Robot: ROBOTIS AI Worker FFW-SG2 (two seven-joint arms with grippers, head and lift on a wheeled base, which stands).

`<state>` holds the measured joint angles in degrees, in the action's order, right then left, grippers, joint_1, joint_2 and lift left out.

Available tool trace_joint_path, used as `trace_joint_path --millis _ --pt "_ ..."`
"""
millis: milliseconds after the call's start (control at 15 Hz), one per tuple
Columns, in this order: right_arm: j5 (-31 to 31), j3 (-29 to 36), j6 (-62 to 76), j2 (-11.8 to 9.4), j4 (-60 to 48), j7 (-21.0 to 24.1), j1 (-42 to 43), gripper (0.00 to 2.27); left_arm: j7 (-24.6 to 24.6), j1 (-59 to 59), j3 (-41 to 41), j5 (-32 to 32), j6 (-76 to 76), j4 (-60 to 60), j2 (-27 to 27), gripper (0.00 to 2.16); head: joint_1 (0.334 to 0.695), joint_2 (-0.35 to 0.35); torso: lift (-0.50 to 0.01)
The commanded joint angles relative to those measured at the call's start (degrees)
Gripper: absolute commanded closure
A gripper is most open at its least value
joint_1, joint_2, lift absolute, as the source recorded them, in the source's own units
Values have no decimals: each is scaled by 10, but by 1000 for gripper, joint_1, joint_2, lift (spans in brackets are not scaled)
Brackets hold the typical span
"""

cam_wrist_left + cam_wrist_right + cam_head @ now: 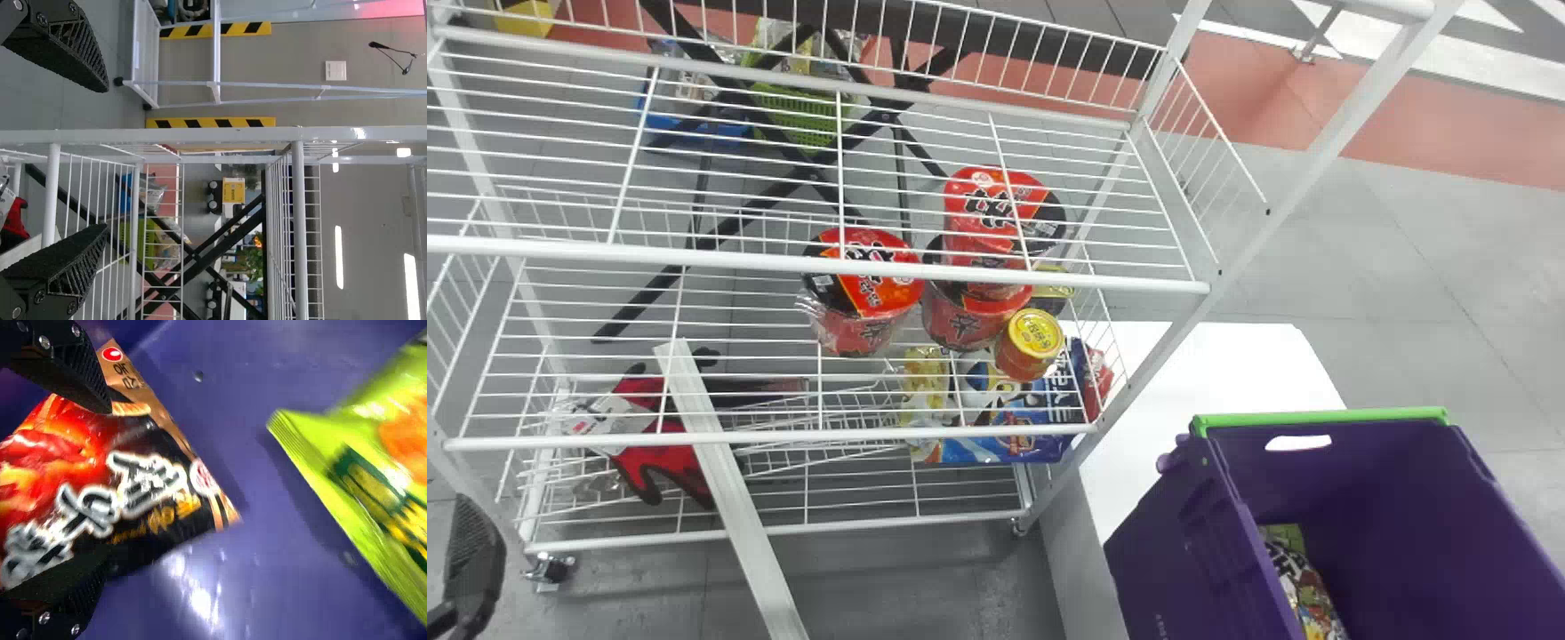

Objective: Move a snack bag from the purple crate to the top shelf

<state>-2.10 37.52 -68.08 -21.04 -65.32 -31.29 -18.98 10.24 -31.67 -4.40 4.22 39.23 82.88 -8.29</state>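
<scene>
Two fingers of my right gripper [107,480] stand wide apart, one toward each side of the black-and-red snack bag [147,483]; I'm open, not closed on it. Whether either finger touches the bag, I can't tell. It lies inside the purple crate [1169,551], and a green bag [373,460] lies near it, a strip of crate between them.

My left gripper [471,560] is by the rack's left side, its fingers open as well, with nothing between them.

The crate sits to the right of the white wire rack, beside a white surface [1138,400]. On the rack, the top shelf [809,258] is above the one with the red noodle cups [871,324] and a small yellow-lidded can [1032,342]. Lower down are a blue packet [1005,444] and red-and-black gloves [663,467].
</scene>
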Motion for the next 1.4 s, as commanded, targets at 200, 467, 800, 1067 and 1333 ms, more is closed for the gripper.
trace_joint_path --millis 200,467,800,1067,1333 --pt "4 -17 54 19 19 5 1 110 0 -3 0 0 7 1 -1 80 695 -350 -454" --pt "3 -17 26 20 5 22 0 1652 0 -6 0 0 9 3 -2 80 695 -350 -454" --pt "12 44 -34 21 -69 -25 -28 1956 1 -6 0 0 14 1 -2 80 695 -350 -454" --pt "-1 130 -133 35 -155 -32 -42 2020 1 -5 0 0 14 0 -2 80 695 -350 -440" --pt "-31 166 -173 43 -179 -25 -39 2250 1 -4 1 0 14 -2 -2 80 695 -350 -424"
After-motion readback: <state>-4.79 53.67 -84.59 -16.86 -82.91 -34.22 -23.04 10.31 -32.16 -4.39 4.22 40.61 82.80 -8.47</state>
